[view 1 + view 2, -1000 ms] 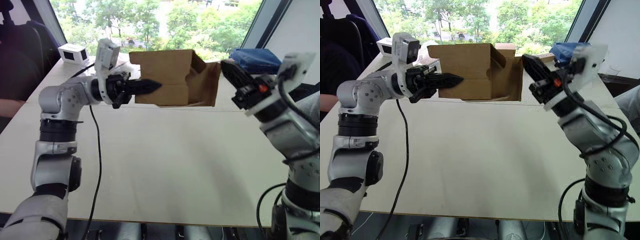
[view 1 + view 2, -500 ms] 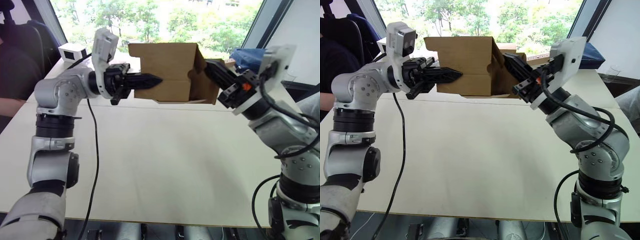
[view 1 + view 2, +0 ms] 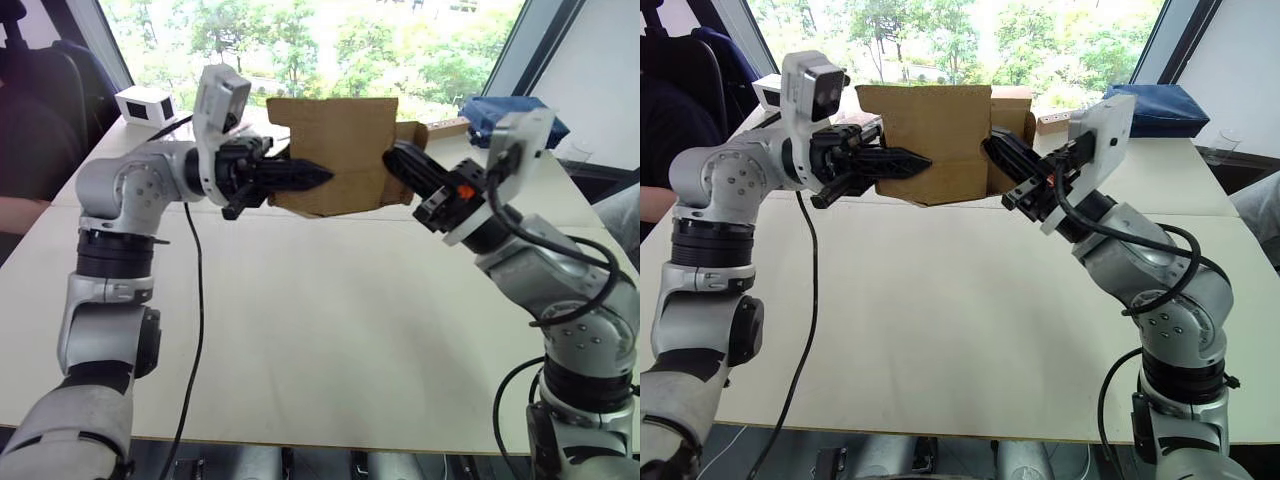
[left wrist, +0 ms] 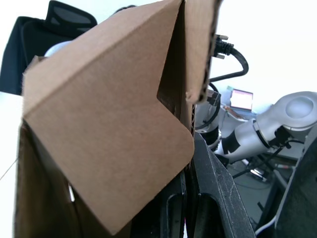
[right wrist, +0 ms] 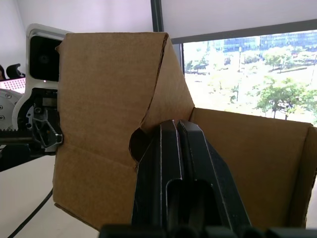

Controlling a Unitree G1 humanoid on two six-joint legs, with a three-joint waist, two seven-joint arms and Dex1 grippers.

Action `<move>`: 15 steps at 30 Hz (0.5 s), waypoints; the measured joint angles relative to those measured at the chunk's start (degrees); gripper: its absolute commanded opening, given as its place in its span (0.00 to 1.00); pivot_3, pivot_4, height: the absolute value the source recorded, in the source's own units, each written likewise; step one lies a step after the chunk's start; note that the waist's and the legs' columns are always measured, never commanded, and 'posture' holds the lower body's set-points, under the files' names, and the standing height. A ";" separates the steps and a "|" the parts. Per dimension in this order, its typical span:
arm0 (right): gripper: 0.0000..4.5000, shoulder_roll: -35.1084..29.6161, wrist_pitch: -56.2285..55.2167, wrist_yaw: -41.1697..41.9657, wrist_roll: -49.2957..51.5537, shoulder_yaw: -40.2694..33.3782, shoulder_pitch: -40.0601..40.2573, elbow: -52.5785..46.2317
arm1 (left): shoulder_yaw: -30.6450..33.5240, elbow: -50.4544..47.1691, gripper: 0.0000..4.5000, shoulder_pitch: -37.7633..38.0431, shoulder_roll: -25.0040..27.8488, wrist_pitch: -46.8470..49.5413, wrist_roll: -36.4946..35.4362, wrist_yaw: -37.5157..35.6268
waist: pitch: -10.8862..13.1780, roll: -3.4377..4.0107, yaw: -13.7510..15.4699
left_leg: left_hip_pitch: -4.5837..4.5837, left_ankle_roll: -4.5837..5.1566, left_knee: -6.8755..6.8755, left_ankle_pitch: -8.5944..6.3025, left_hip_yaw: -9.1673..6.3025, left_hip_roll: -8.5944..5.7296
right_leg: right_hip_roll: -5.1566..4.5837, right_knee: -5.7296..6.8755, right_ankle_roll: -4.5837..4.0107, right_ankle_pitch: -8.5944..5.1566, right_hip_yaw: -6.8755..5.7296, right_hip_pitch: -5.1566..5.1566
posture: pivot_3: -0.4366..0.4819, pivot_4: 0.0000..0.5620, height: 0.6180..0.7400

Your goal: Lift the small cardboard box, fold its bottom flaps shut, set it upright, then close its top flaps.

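Above the far middle of the worktop (image 3: 330, 300), the small cardboard box (image 3: 335, 150) hangs between both arms, left gripper (image 3: 318, 176) fingers clamped on its 9 o'clock wall, right gripper (image 3: 396, 160) fingers together at its 3 o'clock flap (light, stiff board, best pinched by the edges).

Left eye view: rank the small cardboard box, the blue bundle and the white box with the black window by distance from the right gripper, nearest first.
1. small cardboard box: held up between the arms, touching the right gripper at its right end.
2. blue bundle: behind the right arm, at the table's far right edge.
3. white box with the black window: far left corner, beyond the left arm.
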 measured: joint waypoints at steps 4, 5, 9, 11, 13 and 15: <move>0.01 0.69 0.00 0.95 -0.02 0.64 0.00 -0.01 | -0.15 0.00 0.00 0.02 0.00 -0.02 0.01 -0.12 | 0.00 0.00 0.03 | -0.01 0.00 0.00 0.00 0.00 0.00 | 0.00 -0.01 0.00 0.00 0.00 0.00 | 0.48 0.27 1.00; 0.01 0.72 0.00 1.11 0.00 0.64 0.00 -0.02 | -0.16 0.00 0.00 0.03 0.00 -0.06 0.03 -0.13 | 0.00 0.00 0.03 | -0.01 0.00 0.00 0.00 0.00 0.00 | 0.00 0.00 0.00 0.00 0.00 0.00 | 0.48 0.27 1.00; 0.01 0.81 0.00 1.41 0.13 0.61 0.00 -0.09 | -0.19 0.01 0.00 0.06 -0.01 -0.20 0.11 -0.25 | 0.00 0.00 0.01 | -0.01 0.00 0.00 0.00 0.00 0.00 | 0.00 0.00 0.00 0.00 0.00 0.00 | 0.48 0.27 1.00; 0.01 0.81 0.01 1.77 0.65 0.47 0.11 -0.22 | -0.22 0.25 0.00 0.06 -0.07 -0.47 0.33 -0.20 | 0.00 0.00 0.02 | 0.00 0.00 0.00 0.00 0.00 0.00 | 0.00 0.00 0.00 0.00 0.00 0.00 | 0.48 0.27 1.00; 0.01 0.81 0.02 2.15 1.01 0.34 0.39 -0.50 | -0.38 0.88 0.00 0.06 -0.11 -1.26 0.97 -0.16 | 0.00 0.00 0.01 | 0.00 0.00 0.00 0.00 0.00 0.00 | 0.00 0.00 0.00 0.00 0.00 0.00 | 0.48 0.27 1.00; 0.01 0.79 0.02 2.48 1.13 0.27 0.54 -0.50 | -0.77 1.77 0.00 0.06 -0.13 -1.84 1.60 -0.15 | 0.00 0.00 0.02 | 0.00 0.00 0.00 0.00 0.00 0.00 | 0.00 0.00 0.00 0.00 0.00 0.00 | 0.48 0.27 1.00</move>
